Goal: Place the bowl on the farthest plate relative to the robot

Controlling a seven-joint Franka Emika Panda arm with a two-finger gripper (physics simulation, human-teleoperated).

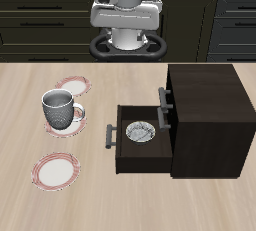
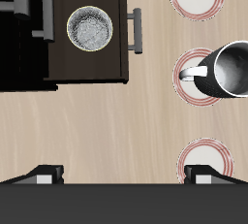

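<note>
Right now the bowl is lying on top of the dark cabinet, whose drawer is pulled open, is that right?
Not quite. The bowl lies inside the pulled-open drawer, not on top of the dark cabinet. The exterior view shows it.

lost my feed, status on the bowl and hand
Hand high at table's back, empty. Bowl in open drawer. Target plate bare, nearest front edge.

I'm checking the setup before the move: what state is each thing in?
Gripper: open, empty, above the table.
Drawer: pulled open.
Bowl: upright, inside the drawer.
Mug: upright, standing on a disc.
Front plate: empty.
Back plate: empty.
</note>
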